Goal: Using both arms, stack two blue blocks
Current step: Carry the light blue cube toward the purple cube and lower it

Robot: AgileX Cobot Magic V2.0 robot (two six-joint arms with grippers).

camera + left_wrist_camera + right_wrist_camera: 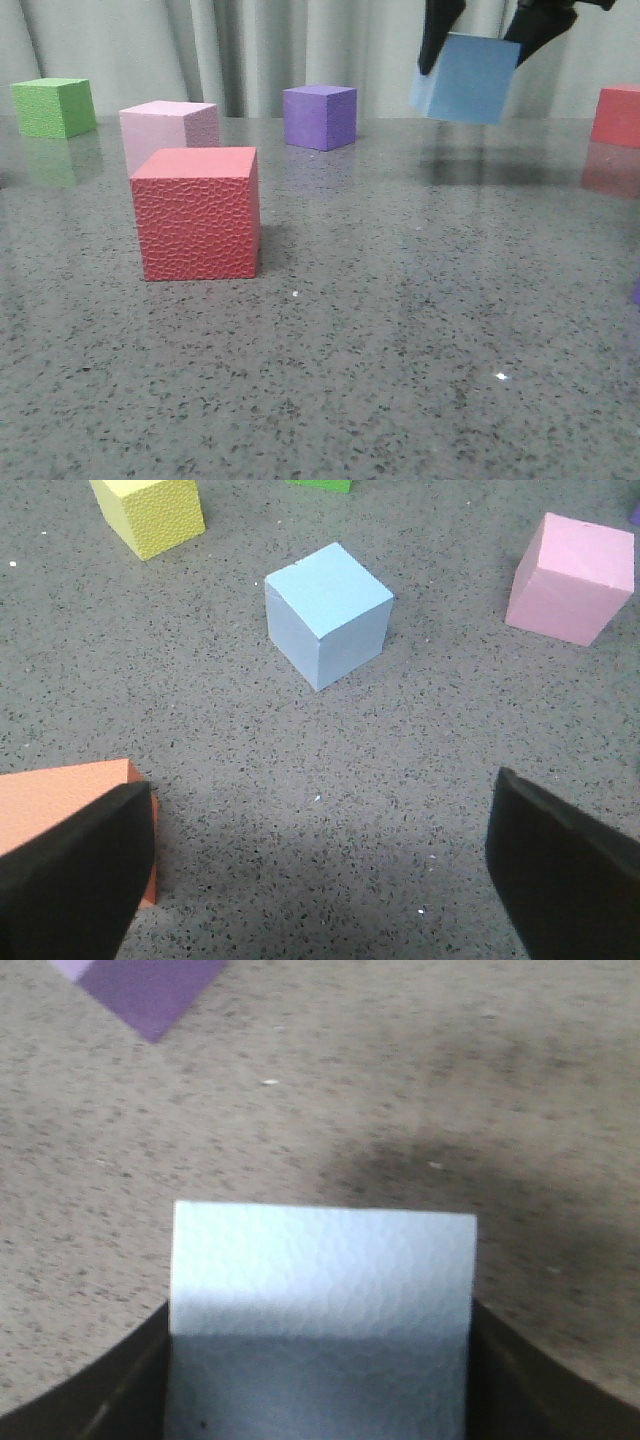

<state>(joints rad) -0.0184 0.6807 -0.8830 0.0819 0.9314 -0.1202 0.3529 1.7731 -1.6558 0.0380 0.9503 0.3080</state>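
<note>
Above the grey speckled counter (400, 330), your right gripper (482, 40) is pinching one pale sky-blue foam cube (468, 78) aloft; your left gripper (320, 865) is hanging spread before the other (328, 613). Next, you'll probably be lowering the held cube onto the bare counter.

Grey speckled stone desk (400, 330), polished enough to mirror faint colours near its far edge. Behind it, a pale grey-green curtain (250, 50) hanging in soft vertical folds across the whole back. Even, diffuse light, with a few small bright glints on the surface. One dark blurred shadow lying on the far right part.
</note>
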